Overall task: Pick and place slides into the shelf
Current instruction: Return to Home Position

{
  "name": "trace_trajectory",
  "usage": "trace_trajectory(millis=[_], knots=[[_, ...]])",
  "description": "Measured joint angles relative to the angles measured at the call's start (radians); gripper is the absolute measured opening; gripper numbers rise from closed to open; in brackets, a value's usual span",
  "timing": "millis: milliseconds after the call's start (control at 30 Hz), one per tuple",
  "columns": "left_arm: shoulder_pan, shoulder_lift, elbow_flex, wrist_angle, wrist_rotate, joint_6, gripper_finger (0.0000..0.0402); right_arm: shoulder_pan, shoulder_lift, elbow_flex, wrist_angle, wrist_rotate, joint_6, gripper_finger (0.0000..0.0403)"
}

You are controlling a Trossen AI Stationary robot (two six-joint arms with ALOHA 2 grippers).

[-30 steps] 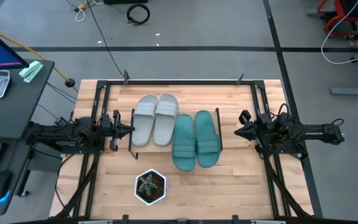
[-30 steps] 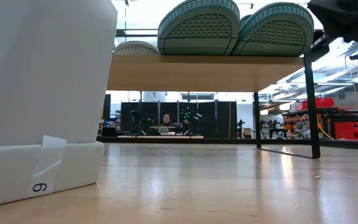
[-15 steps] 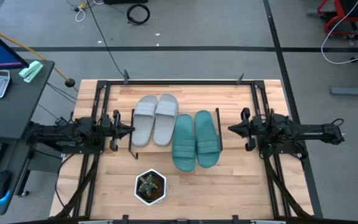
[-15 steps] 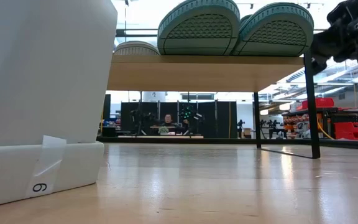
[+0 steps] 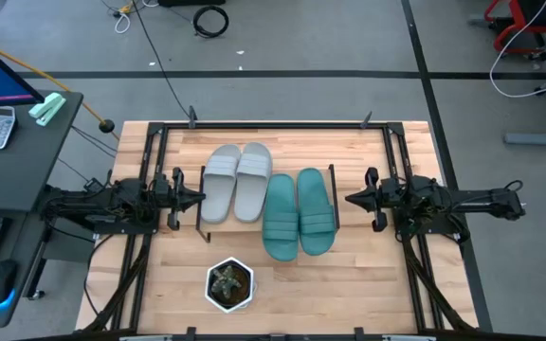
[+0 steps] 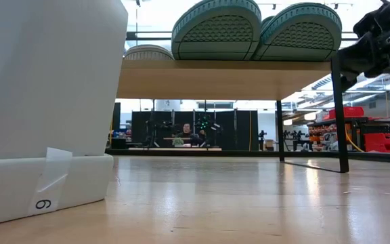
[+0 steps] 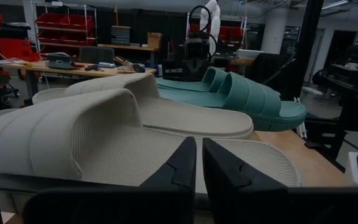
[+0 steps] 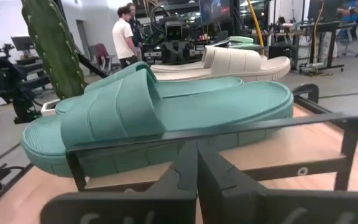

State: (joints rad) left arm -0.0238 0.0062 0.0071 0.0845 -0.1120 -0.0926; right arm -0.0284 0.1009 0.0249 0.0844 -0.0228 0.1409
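Observation:
Two light grey slides (image 5: 238, 182) and two teal-green slides (image 5: 299, 213) lie sole-down side by side on the shelf's wooden board (image 6: 229, 78). The teal pair (image 6: 256, 30) overhangs the board's near edge. My left gripper (image 5: 200, 199) is shut and hovers just left of the shelf, level with the grey slides (image 7: 104, 137). My right gripper (image 5: 348, 199) is shut and hovers just right of the shelf's black frame (image 8: 229, 134), facing the teal slides (image 8: 154, 112). Neither touches anything.
A cactus in a white hexagonal pot (image 5: 229, 284) stands on the table near the front edge, ahead of the shelf; it fills the low view's left (image 6: 46, 102). Black rails frame the tabletop. People (image 8: 126, 34) are in the room beyond.
My right gripper has moved a little toward the table's left, closer to the shelf's right end, and has come down slightly in the low view. The slides and my left arm have stayed put.

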Motion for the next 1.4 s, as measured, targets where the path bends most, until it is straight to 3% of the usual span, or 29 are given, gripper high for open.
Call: trace_trajectory(millis=[1400], knots=[[0.000, 0.000, 0.000, 0.000, 0.000, 0.000, 0.0035, 0.040, 0.000, -0.014, -0.011, 0.021, -0.047, 0.0016]])
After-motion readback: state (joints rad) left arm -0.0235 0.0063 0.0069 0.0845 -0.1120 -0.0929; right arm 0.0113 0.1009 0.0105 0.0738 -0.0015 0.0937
